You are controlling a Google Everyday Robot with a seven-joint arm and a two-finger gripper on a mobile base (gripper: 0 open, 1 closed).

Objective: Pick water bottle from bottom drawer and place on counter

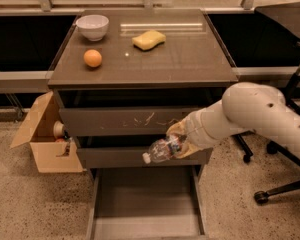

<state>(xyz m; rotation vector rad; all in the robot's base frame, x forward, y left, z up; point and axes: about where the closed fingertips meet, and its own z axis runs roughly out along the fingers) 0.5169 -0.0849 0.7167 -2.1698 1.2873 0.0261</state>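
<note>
While the gripper (179,140) hangs in front of the cabinet at the height of the middle drawer front (115,157), its tan fingers (176,130) are pressed onto the base end of the water bottle (162,149), holding it clear above the bottom drawer (145,209). The bottle lies nearly level, its long axis running left and a little down from the fingers, with the white cap at the far left and lowest, so almost its whole length juts out to the left of the grasp. Behind the grasp the pale arm (255,114) reaches in from the right of the cabinet. Below, the bottom drawer stands pulled out, its grey floor bare. The counter (190,64) lies above and behind the bottle, beyond the scratched drawer front (115,121), so I judge the coming move must raise the bottle past the slab's front edge before carrying it inward. On the slab a sponge (149,39), an orange (92,58) and a bowl (92,27) sit toward the back and left; since the cap leads left, the near right part looks the safer landing
</note>
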